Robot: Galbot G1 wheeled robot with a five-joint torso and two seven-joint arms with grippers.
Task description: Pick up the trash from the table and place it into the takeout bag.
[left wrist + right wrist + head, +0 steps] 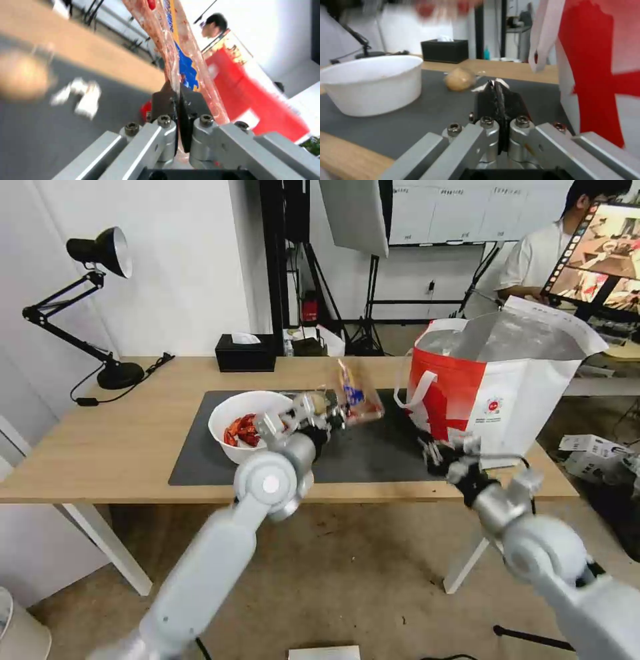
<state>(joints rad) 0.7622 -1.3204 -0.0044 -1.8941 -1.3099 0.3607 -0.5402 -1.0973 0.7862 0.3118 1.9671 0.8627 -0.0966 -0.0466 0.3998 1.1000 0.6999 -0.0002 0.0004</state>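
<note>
Clear plastic tray (357,397), red-smeared with a blue-yellow label, hangs tilted above the grey mat (373,453) in the left gripper (337,415), between white bowl (241,423) and takeout bag (497,387). Left wrist: jaws clamped on the tray's (176,50) edge. Right wrist: right gripper (496,86) closed empty near the bag (596,62); beige ball (460,79) beyond, on the mat.

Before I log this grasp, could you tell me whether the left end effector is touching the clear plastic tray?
Touching. The left wrist view shows the left end effector shut on the clear plastic tray, its edge pinched between the fingers.
</note>
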